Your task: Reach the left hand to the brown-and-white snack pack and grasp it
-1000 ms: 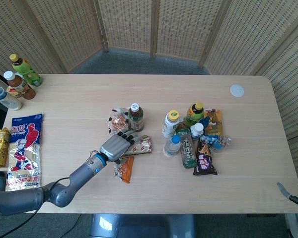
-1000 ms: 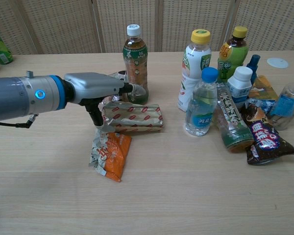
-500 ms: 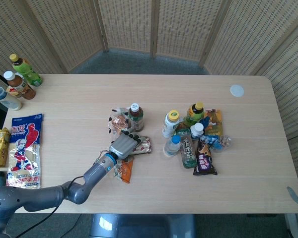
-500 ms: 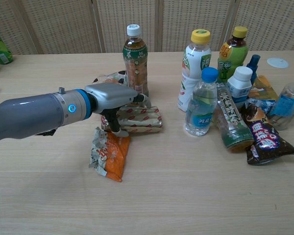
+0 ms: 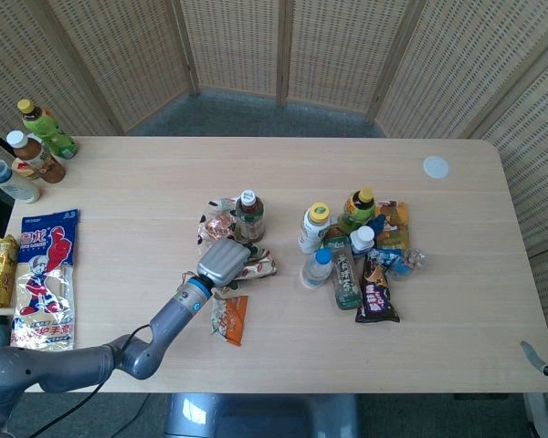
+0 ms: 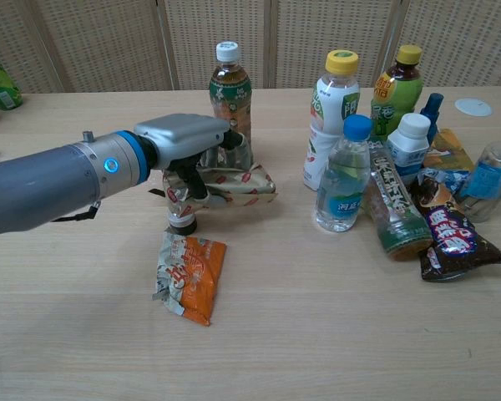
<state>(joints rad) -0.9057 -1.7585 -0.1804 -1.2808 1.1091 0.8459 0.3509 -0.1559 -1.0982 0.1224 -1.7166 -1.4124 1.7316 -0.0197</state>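
The brown-and-white snack pack (image 5: 260,267) (image 6: 236,184) lies just in front of a tea bottle (image 5: 249,216) (image 6: 231,100) near the table's middle. My left hand (image 5: 221,260) (image 6: 186,138) sits over the pack's left end and grips it, fingers on the far side and the thumb on the near side. The pack's left end looks raised off the table. The hand hides that end of the pack. Only a thin dark sliver of my right hand (image 5: 532,354) shows at the bottom right corner of the head view, far from the pack.
An orange snack pack (image 5: 230,318) (image 6: 190,276) lies just in front of the hand. A cluster of bottles and wrappers (image 5: 352,251) (image 6: 384,167) stands to the right. More snacks (image 5: 44,274) and bottles (image 5: 32,146) line the left edge.
My left hand has closed around the snack pack's left end and lifted it slightly. The orange pack, partly under the hand before, now lies uncovered.
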